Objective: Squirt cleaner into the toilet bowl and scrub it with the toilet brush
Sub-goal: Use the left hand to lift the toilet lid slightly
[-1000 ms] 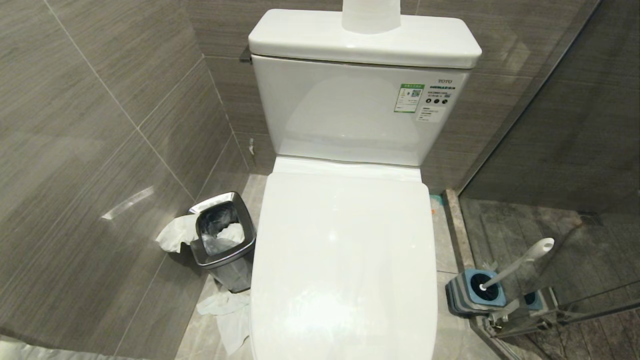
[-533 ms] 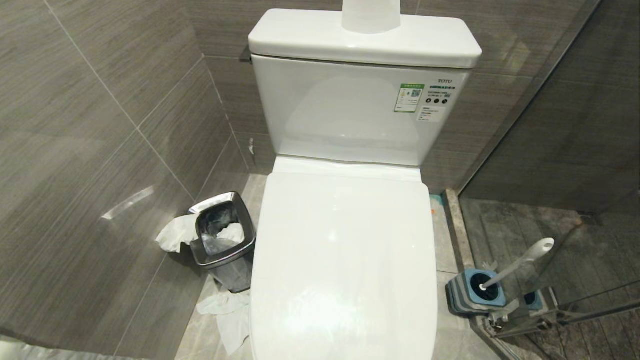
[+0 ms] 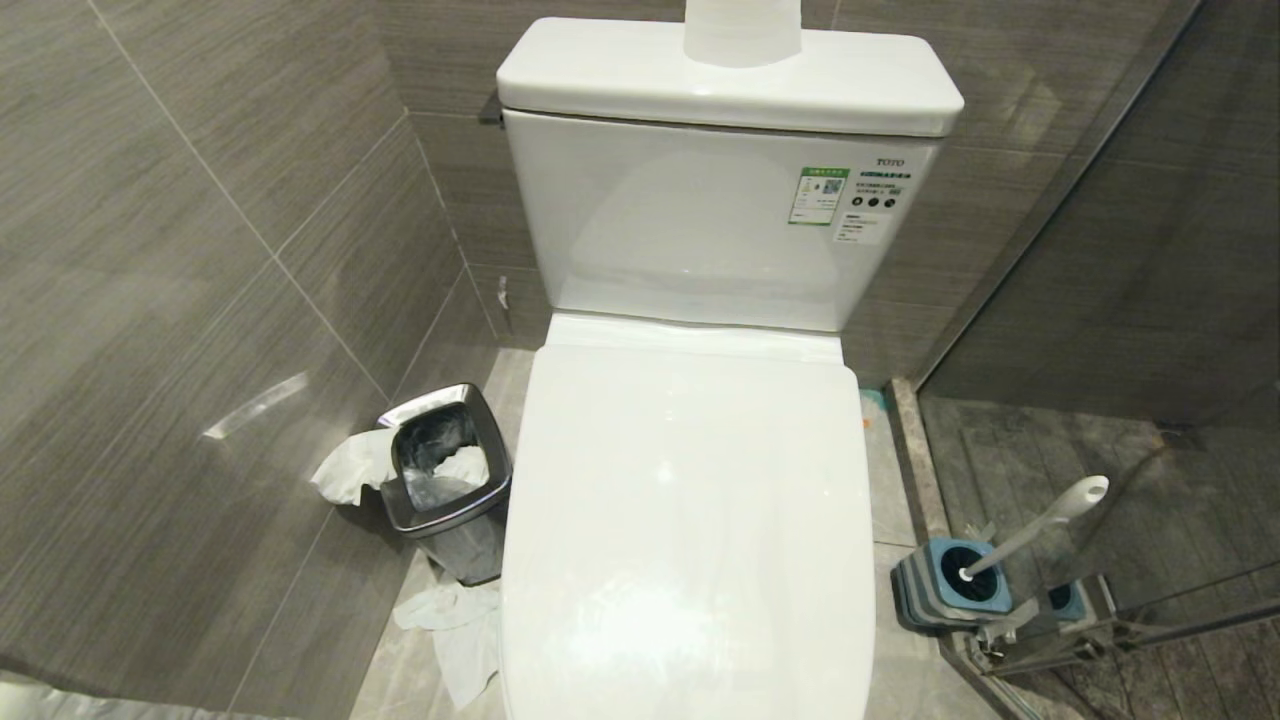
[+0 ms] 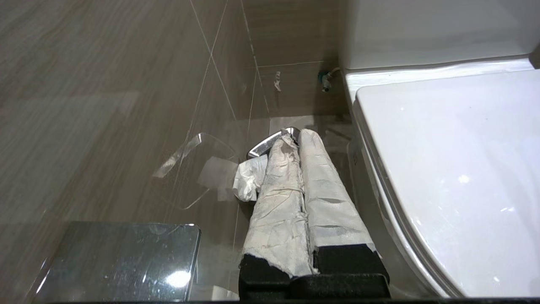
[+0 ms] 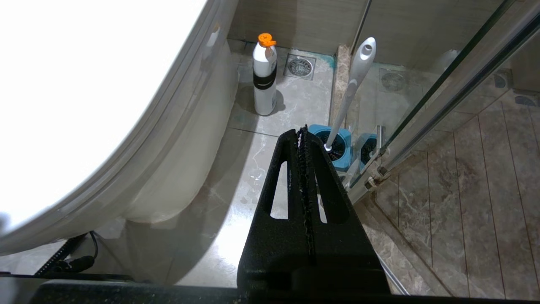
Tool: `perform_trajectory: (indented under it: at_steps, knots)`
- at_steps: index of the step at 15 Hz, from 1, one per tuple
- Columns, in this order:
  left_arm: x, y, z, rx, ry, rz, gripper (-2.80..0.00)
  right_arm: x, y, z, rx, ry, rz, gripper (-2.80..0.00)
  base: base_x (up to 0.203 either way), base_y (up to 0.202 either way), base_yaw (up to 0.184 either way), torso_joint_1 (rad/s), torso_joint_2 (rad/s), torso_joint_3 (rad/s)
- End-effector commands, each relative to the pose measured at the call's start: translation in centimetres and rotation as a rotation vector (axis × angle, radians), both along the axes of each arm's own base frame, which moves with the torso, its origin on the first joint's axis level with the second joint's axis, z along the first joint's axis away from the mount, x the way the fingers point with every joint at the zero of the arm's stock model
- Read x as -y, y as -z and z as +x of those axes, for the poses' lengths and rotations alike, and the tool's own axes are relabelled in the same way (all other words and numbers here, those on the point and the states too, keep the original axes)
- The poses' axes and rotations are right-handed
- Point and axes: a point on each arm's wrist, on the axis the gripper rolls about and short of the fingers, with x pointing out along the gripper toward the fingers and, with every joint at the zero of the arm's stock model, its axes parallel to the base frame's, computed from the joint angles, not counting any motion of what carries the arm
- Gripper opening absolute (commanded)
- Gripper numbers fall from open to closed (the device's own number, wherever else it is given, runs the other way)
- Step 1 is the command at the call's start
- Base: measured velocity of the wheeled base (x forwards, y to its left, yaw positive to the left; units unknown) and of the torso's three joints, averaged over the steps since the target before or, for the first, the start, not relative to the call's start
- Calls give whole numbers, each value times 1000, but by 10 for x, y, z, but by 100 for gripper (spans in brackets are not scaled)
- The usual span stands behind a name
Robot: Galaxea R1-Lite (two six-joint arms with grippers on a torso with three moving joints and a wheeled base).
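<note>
Standing in its holder [image 3: 950,590], the toilet brush [image 3: 1040,525] is untouched; left claw [image 4: 300,139] and right claw [image 5: 303,133] are seen closed, empty.

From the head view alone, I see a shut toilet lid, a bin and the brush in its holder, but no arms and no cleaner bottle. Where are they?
Observer: A white bottle with an orange cap stands on the floor beside the toilet, near a floor drain; only the right wrist view shows it.
Operator: And the grippers?
Observer: The left gripper, its fingers wrapped in white, is shut and empty, pointing toward the steel bin beside the lid.
Operator: The right one?
Observer: The right gripper is shut and empty, pointing toward the toilet brush standing in its blue holder.
</note>
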Motion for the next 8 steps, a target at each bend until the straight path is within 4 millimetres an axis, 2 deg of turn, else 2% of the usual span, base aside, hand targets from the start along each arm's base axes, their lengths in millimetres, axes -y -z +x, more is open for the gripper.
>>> perform_trajectory:
  at_steps: [1,8]
  knots:
    - [0,-1,12,-47,0,18,-280,0,0,0,-1,0,0,-280,0,0,0,0,0,0]
    - [0,-2,53,-185,-1,72,-280,0,0,0,-1,0,0,-280,0,0,0,0,0,0]
